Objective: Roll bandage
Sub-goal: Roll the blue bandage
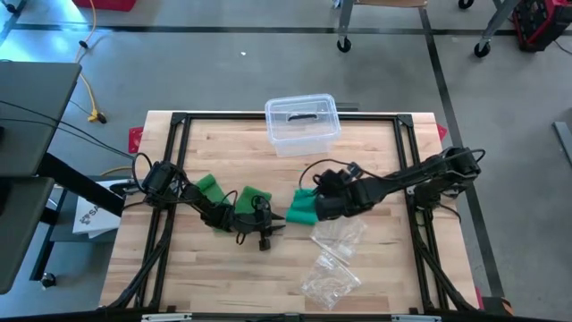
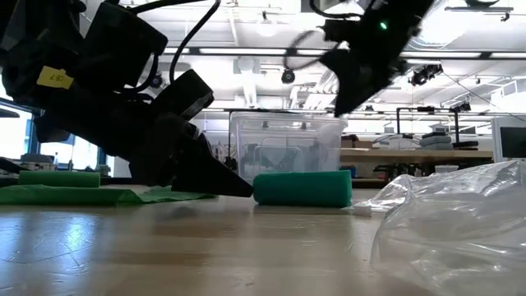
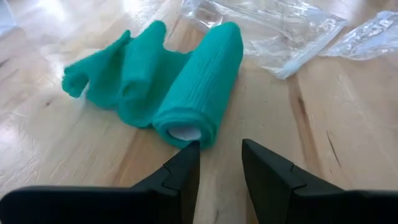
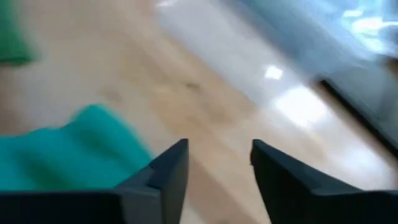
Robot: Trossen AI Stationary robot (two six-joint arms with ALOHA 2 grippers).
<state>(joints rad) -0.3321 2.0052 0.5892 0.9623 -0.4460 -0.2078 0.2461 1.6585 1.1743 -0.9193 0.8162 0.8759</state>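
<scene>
The green elastic-fabric bandage roll [image 3: 199,84] lay on the wooden table [image 1: 214,277] near its middle, just beside the right gripper [image 1: 308,207], with a loose crumpled tail of the same fabric [image 3: 115,68] bunched against one side. It looked light, soft and compressible, with a grippy woven surface and nothing fragile about it; a hard pinch would probably squash the roll and the tail would likely drag or unwind. Best hold, in my judgement, was across the roll's mid-body, or at the end with the pale core [image 3: 185,132] to turn it. The left gripper [image 3: 221,163] sat low at the table, fingers parted and empty, pointed at the core end without touching. The right gripper hung just above the roll, fingers [image 4: 168,168] spread, pinching nothing. More green fabric [image 1: 214,188] sat under the left arm, and whether it joined the roll I could not tell. The right wrist view was motion-smeared, so contact there was unclear. The clear plastic lidded box [image 1: 302,123] sat at the far edge, its contents indistinct; crinkled clear plastic bags [image 1: 332,259] lay near the roll and blocked part of the low view.
</scene>
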